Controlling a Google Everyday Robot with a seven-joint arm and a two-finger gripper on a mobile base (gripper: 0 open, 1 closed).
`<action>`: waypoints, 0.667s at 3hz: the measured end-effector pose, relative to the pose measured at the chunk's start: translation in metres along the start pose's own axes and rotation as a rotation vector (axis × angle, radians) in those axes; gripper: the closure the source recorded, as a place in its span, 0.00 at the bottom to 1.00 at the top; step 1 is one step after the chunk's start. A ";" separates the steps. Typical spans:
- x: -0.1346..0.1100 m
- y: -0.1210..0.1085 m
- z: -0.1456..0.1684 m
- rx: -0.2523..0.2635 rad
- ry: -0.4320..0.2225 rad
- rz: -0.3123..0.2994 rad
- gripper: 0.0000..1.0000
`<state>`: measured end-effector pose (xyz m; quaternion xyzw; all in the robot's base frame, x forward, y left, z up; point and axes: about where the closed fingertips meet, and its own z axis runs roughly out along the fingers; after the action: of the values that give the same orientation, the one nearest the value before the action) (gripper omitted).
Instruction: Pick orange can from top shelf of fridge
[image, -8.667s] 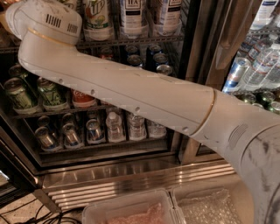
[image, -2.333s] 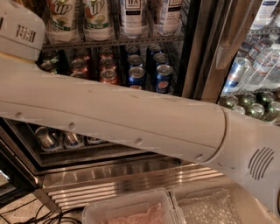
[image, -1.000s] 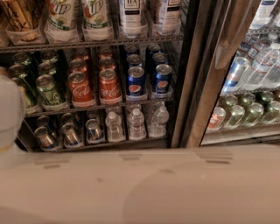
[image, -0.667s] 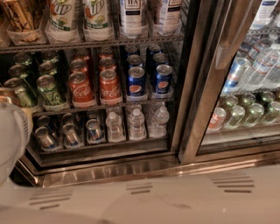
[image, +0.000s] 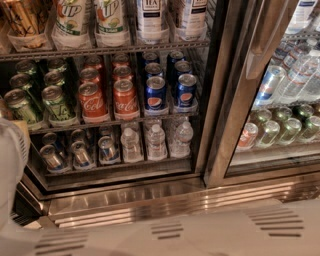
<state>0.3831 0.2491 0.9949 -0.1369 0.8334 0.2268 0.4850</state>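
Note:
The orange can (image: 25, 20) stands at the far left of the top shelf (image: 120, 49), cut off by the upper edge of the camera view; only its glossy orange-gold body with dark lettering shows. The fridge (image: 220, 110) fills the view, with its ribbed steel base (image: 145, 200) below. My gripper is out of view. Only white arm casing shows, along the bottom edge (image: 200, 235) and at the left edge (image: 10, 170), well below the orange can.
White-and-green 7UP cans (image: 90, 20) and tall white cans (image: 150, 17) stand right of the orange can. Lower racks hold green cans (image: 40, 100), red Coca-Cola cans (image: 102, 97), blue Pepsi cans (image: 170, 87) and water bottles (image: 155, 140). A glass door (image: 285, 100) covers the right compartment.
The white arm, which lay across the fridge front, has dropped to the bottom and left edges. The middle and lower racks now show in full.

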 end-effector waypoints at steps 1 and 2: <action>0.013 -0.015 -0.006 -0.044 -0.060 0.005 1.00; 0.054 -0.061 -0.004 -0.018 -0.068 -0.007 1.00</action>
<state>0.3809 0.1946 0.9350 -0.1366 0.8139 0.2372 0.5125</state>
